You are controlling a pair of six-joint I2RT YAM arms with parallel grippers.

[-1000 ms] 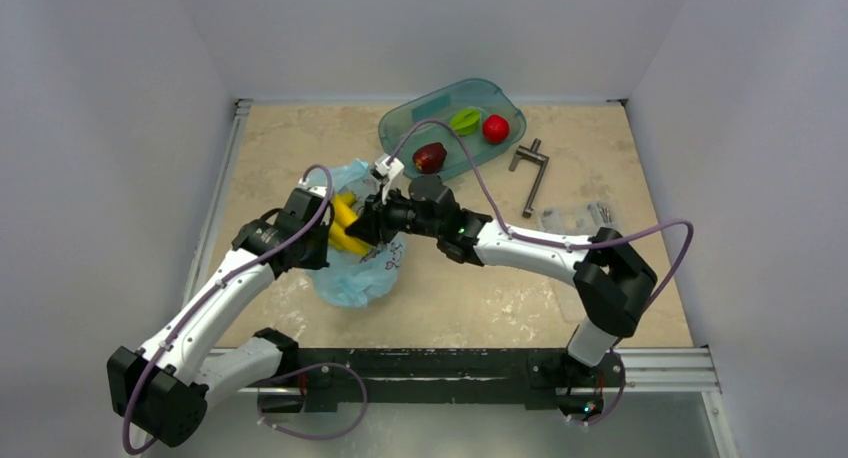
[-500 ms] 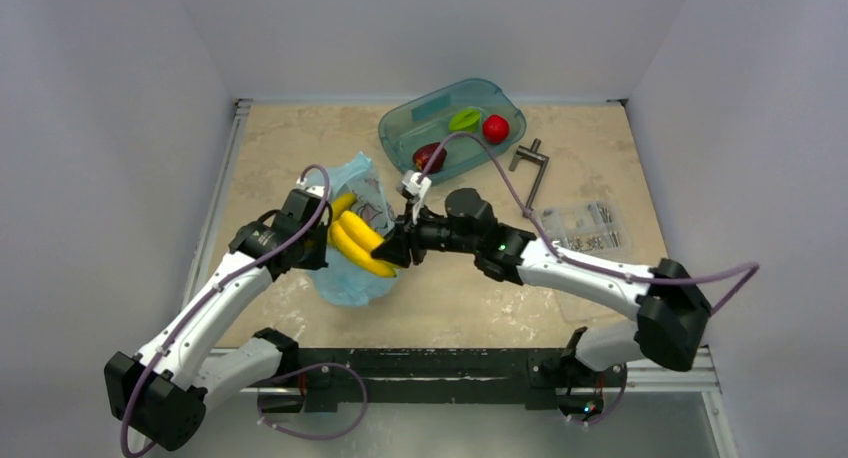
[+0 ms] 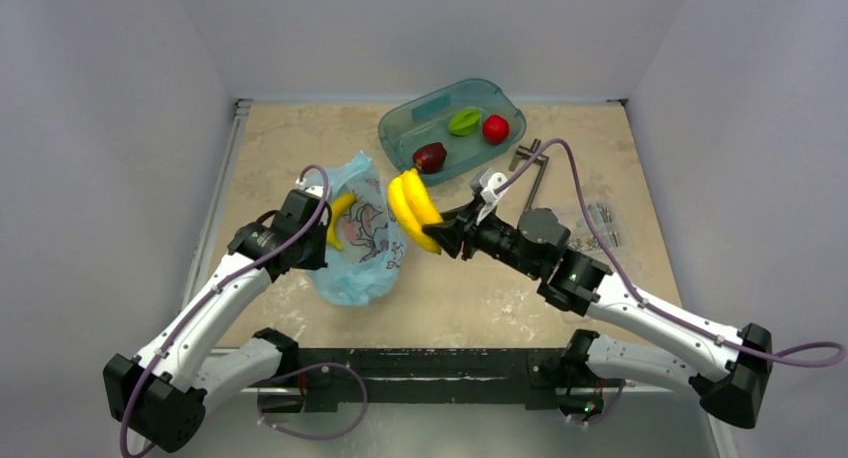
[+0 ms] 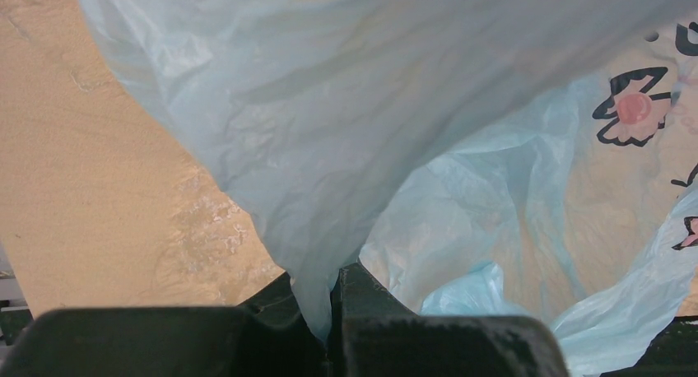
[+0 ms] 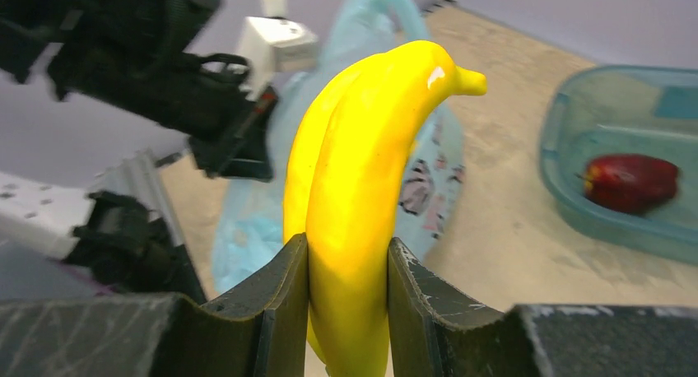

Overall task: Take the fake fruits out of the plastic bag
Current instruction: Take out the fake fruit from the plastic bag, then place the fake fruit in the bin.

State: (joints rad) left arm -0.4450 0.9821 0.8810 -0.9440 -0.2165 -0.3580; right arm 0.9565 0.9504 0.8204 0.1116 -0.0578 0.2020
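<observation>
Gripping the banana bunch (image 3: 413, 208) low on its curve, the right pincer (image 3: 445, 240) has both fingers (image 5: 284, 303) pressed flat against the yellow skin, one on each side. The stem end points up and away from the pincer. The bunch is out of the plastic bag (image 3: 362, 246) now, just beside the bag's edge on the side facing this pincer.

Over on the other arm, the left pincer (image 3: 318, 240) is closed tight on a fold of that light-blue film. The left wrist camera shows it plainly: the fingertips meet with the thin plastic pinched between them, and the bag spreads out ahead of them, crinkled. There's a cartoon girl printed on the bag, plus a pink bow outlined in black. There are dark strokes of lettering at the edge of the wrist view, cut off, so I can't read a word of it.

One more yellow banana (image 3: 340, 214) shows inside the bag's mouth, right next to the left pincer.

Beyond the right pincer's tips sits a teal tub (image 3: 505, 103) on the table (image 3: 300, 148). The dark maroon fruit (image 3: 430, 158) lies in the tub's end nearest the held bunch, well apart from the bag. A green ridged fruit (image 3: 464, 121) and a bright red round fruit (image 3: 495, 128) lie at its far end.
</observation>
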